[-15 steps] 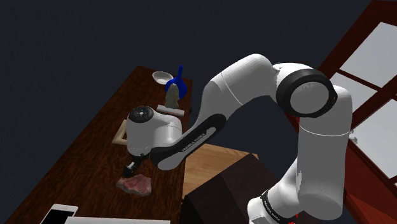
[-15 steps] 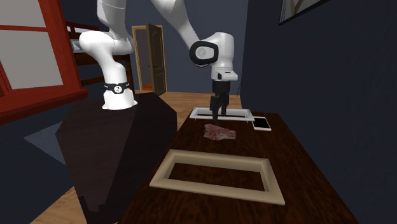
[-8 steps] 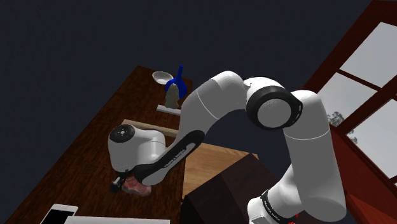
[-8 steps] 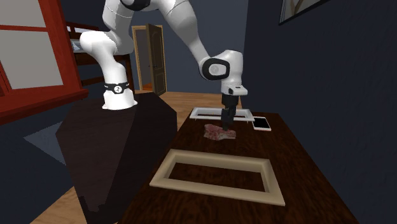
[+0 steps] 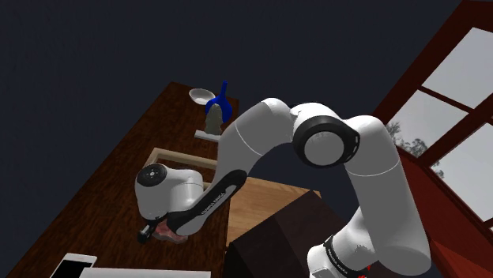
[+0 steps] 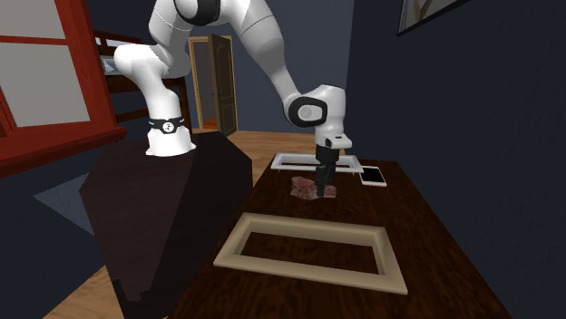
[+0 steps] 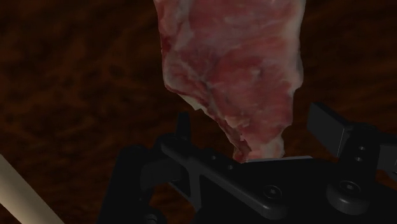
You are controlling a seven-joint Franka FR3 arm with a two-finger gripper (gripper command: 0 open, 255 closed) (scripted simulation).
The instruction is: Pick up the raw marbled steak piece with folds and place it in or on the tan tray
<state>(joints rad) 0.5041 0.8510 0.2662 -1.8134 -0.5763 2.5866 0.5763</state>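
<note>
Dark wooden table (image 6: 435, 263): one steak (image 7: 229, 70), one tan tray (image 6: 308, 220); end effector (image 6: 320, 190) straddles steak.

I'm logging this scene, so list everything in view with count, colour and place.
table: one, dark brown, under the items below
steak: one, red-pink marbled, lying on the table
tan tray: one, tan, on the table, nearer the second exterior camera than the steak
white tray: one, white, beyond the steak in that view
phone: one, white-edged, dark screen, beside the white tray
bowl: one, white, table's far end in the shoulder view
blue object: one, blue, beside the bowl
stand: one, dark, beside the table
arm: one, white, dark joints, on the stand
end effector: one, black, open around the steak's end, not clasping it
</note>
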